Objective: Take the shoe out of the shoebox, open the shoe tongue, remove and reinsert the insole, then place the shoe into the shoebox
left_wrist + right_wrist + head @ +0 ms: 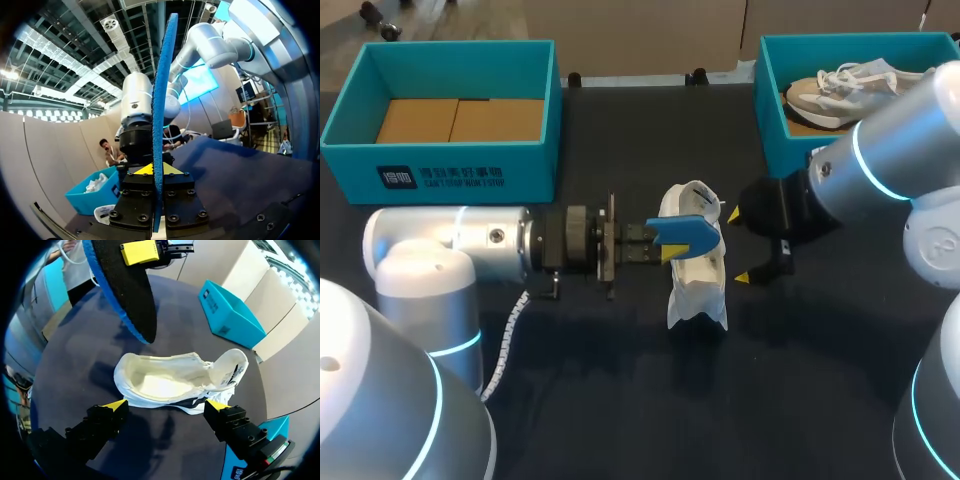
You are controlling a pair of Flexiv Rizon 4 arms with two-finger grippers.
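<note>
Head view, white shoe (pixel 698 280) at the desk's (pixel 620 390) middle, left gripper (pixel 666 246) clamped on the blue insole (pixel 690 231) (held over the shoe), right gripper (pixel 739 245) spread wide beside it.

Shoe (pixel 175 382) ahead of spread right claw (pixel 166 404), insole (pixel 125 290) beyond, seemingly gripped

Left claw (pixel 668 243) tight, right claw (pixel 738 246) wide
</note>
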